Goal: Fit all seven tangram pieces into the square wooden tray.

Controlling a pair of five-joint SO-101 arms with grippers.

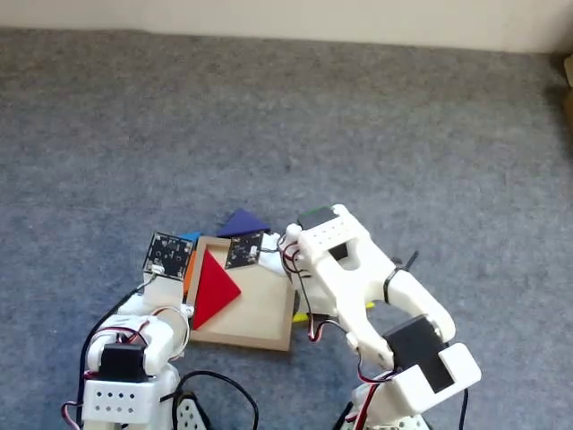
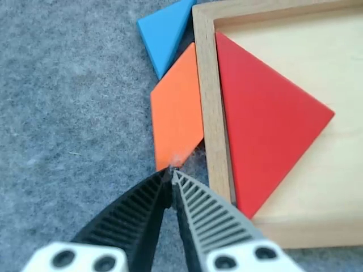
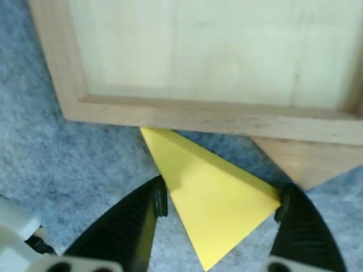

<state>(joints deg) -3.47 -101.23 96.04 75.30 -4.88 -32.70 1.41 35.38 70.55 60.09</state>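
**One piece in the tray, jaws at two others**

From the high view we are seeing the tray (image 1: 242,339) lying on the grey desk (image 1: 403,134) between the two arms. The red triangle (image 1: 213,288) is sitting inside it along the left wall. A dark blue triangle (image 1: 242,222) is lying just beyond the far edge.

The left wrist view is giving us what the arms are covering from above. An orange parallelogram (image 2: 177,110) is lying on the desk against the outside of the tray's rim, and a light blue triangle (image 2: 167,31) is touching its far end. The left jaws are pressed together with nothing between them, their tips meeting the orange piece's near corner.

In the right wrist view, the right jaws are pressing on either side of a yellow triangle (image 3: 218,201), gripping it. One corner of the triangle is touching the tray's outer wall, and a tan piece (image 3: 298,161) is lying beside it against the same wall.
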